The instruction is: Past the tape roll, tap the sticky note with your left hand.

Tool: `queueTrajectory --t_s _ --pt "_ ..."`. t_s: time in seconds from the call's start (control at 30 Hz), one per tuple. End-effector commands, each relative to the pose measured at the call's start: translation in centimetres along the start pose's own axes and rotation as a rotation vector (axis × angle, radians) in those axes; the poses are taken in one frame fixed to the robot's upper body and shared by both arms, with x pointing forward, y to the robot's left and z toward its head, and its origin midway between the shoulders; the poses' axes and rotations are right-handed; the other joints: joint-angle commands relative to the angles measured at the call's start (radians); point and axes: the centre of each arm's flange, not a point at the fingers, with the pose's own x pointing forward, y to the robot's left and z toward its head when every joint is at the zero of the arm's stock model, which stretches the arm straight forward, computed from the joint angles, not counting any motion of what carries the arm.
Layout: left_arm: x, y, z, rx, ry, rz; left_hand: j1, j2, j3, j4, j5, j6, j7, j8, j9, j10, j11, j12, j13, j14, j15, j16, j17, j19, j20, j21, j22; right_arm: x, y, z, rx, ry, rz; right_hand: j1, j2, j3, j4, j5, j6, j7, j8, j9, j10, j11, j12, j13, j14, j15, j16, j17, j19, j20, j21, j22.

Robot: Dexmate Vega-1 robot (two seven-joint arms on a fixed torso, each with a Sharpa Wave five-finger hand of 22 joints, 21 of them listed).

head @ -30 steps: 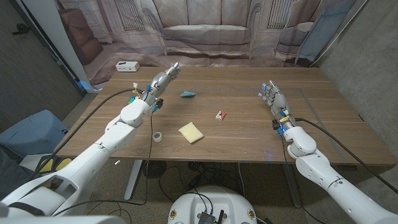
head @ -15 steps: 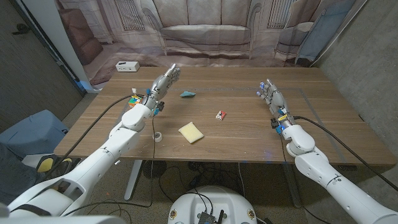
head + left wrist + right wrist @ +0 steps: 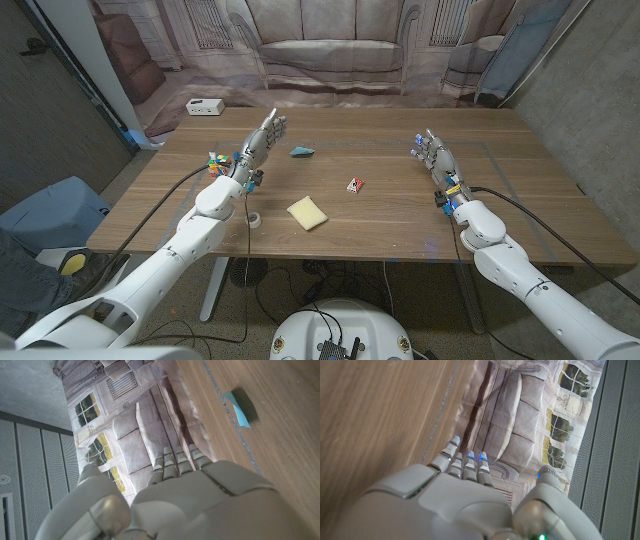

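Hovering left hand (image 3: 262, 138), fingers extended together, empty | right hand (image 3: 433, 153) likewise | square yellow sticky note (image 3: 307, 212) beside white tape roll (image 3: 254, 219)

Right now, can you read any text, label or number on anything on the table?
None can be read.
Small red and white packet: has markings, too small and blurred to read.
White box at the far edge: dark marks, unreadable.
Yellow sticky note: appears blank.

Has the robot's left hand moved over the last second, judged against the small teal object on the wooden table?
Yes. The left hand has drawn back toward the robot, away from the small teal object.
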Motion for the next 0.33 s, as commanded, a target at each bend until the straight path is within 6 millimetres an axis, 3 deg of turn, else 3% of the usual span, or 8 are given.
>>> queueTrajectory --t_s 0.03,0.33 --pt "-0.59 -0.06 -0.86 -0.021 0.038 -0.001 0.001 -0.007 -0.001 -0.008 0.000 0.009 0.006 -0.005 0.002 0.005 -0.005 -0.002 0.002 0.006 -0.003 -0.001 0.003 -0.002 0.000 -0.002 0.003 -0.73 0.04 -0.41 -0.004 0.004 -0.011 0.003 0.000 0.001 -0.008 0.006 0.015 0.002 0.004 0.005 0.011 -0.007 0.001 0.001 0.014 -0.004 0.008 -0.001 0.016 0.000 0.004 0.002" --pt "-0.63 0.01 -0.55 -0.017 0.027 0.001 0.000 -0.006 0.000 -0.008 0.000 0.011 0.005 -0.007 0.002 0.008 -0.003 -0.002 0.002 0.007 -0.002 -0.002 0.003 -0.001 0.000 -0.004 0.003 -0.91 0.29 -0.61 0.001 0.010 -0.008 0.004 0.001 0.001 -0.009 0.006 0.016 0.003 0.004 0.005 0.009 -0.007 -0.001 0.000 0.013 -0.005 0.007 -0.002 0.016 -0.002 0.003 0.002"
